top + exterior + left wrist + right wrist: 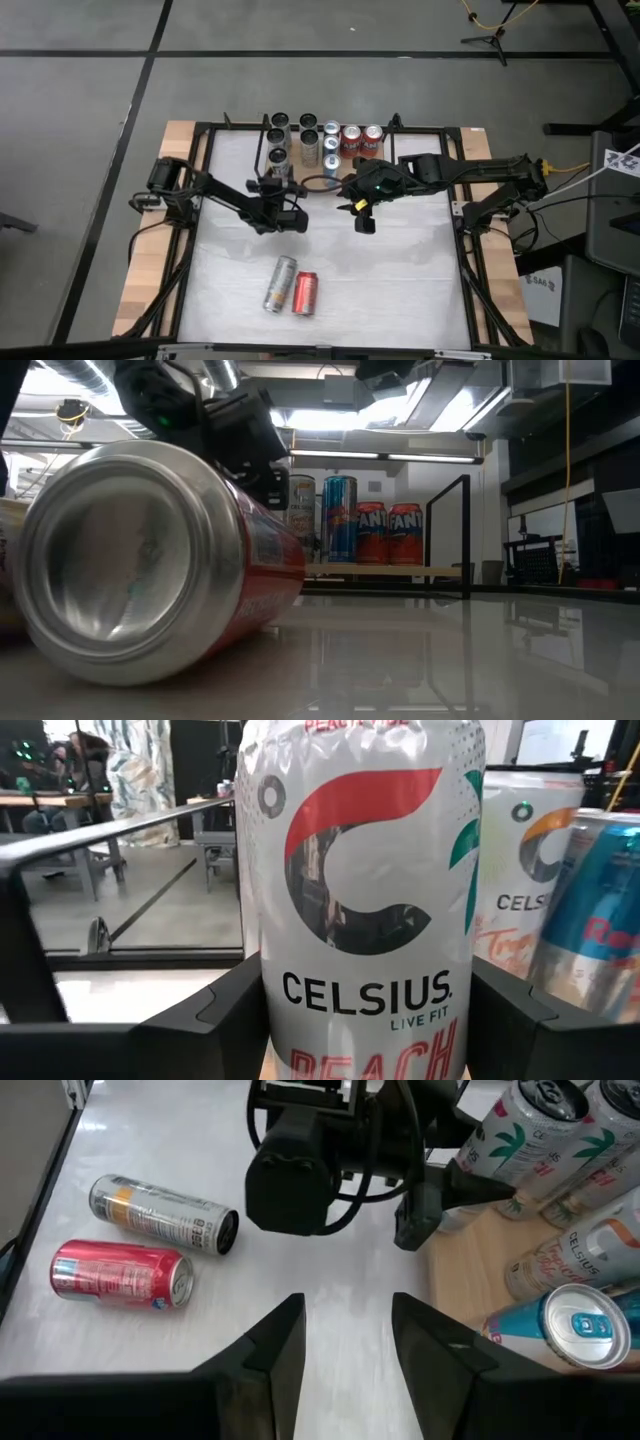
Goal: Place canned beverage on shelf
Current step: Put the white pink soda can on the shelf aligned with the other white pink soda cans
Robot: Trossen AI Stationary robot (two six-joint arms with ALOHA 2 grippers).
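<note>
A tall white Celsius can (365, 890) stands upright between the fingers of my left gripper (365, 1020), at the left end of the light-wood shelf (345, 160) near the table's far edge. My left gripper (277, 180) points level toward the far edge and is partly open around the can (279, 158). Several other cans stand on the shelf. A silver can (280, 284) and a red can (304, 293) lie on their sides near the front edge. My right gripper (365, 218) hovers partly open above mid-table, holding nothing. My left gripper has the Celsius can's lower side wall (275, 1010) between its two fingers (225, 1015), one on each side. The fingers come level from the table's near side, across the can. The can is upright; its bottom is out of frame, so whether it rests on the board I cannot tell.
Beside the can at my left gripper stand another Celsius can (520, 870) and a blue can (590, 920). Orange Fanta cans (388, 532) stand at the shelf's right end. Black rod uprights (466, 530) frame the shelf. Black frame rails run along the table's sides.
</note>
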